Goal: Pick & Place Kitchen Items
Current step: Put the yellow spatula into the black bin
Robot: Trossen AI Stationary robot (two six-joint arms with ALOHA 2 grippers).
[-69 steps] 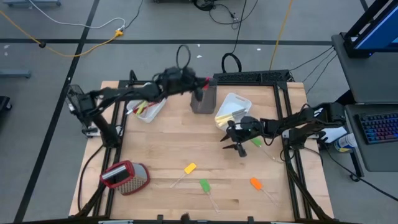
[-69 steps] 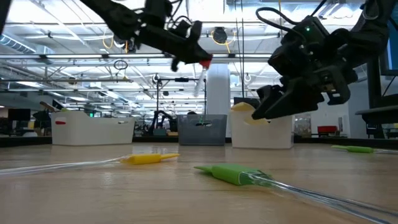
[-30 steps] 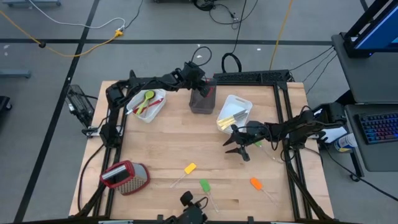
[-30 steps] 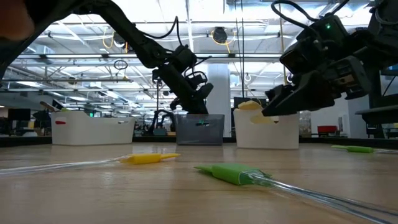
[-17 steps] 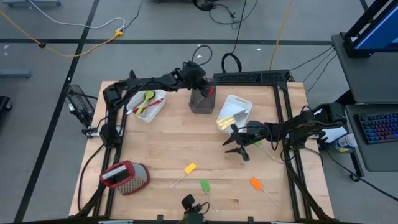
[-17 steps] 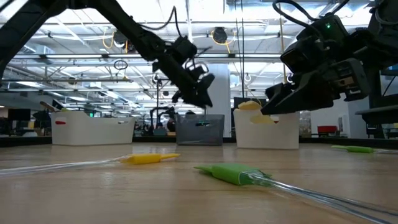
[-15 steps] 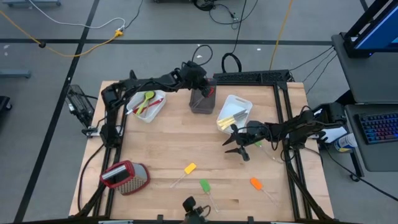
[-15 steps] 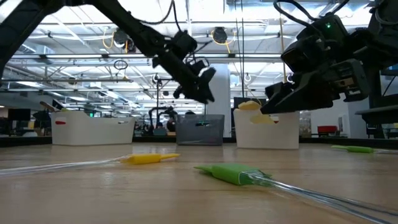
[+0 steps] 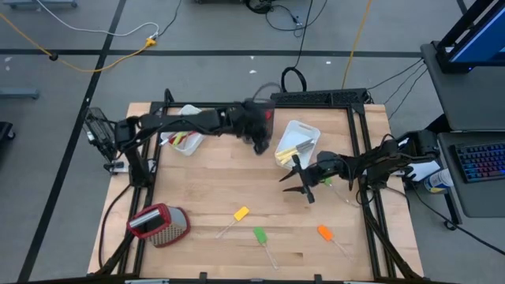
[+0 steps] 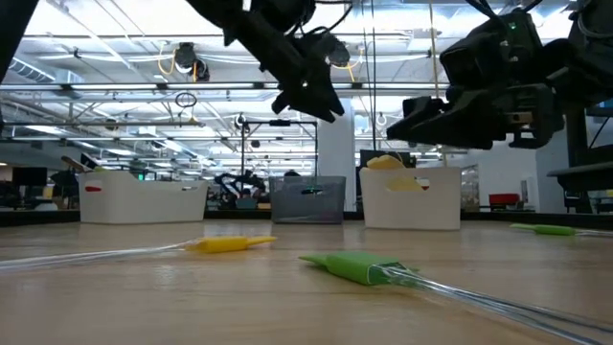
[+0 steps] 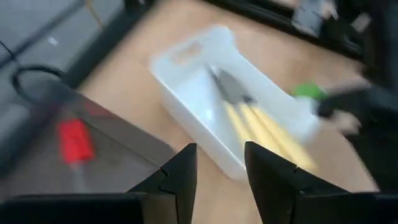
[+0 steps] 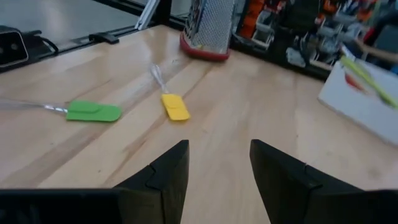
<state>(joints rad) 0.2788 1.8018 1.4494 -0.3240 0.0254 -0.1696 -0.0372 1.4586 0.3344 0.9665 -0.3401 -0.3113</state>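
Since half a second ago the left gripper has swung away from above the dark tub toward the white tub that holds the pale-handled knives; it now hangs over the surface between the two tubs, its jaws parted with nothing between them. In the left wrist view a red utensil stands in the dark tub on one side of those jaws, and the white tub lies just ahead of them. The right gripper has barely shifted: it hovers just beside the white tub's near corner, jaws partly open and empty, and in the low view its nose now sits more level than before. Ahead of the right jaws lie the yellow spatula and the green spatula, well apart from them on bare wood, with the orange spatula off to the side and another green utensil close beside the right arm. Farther off stands the metal grater with its red top. Behind the left arm another white tub keeps red and green spoons, partly hidden by the arm itself.
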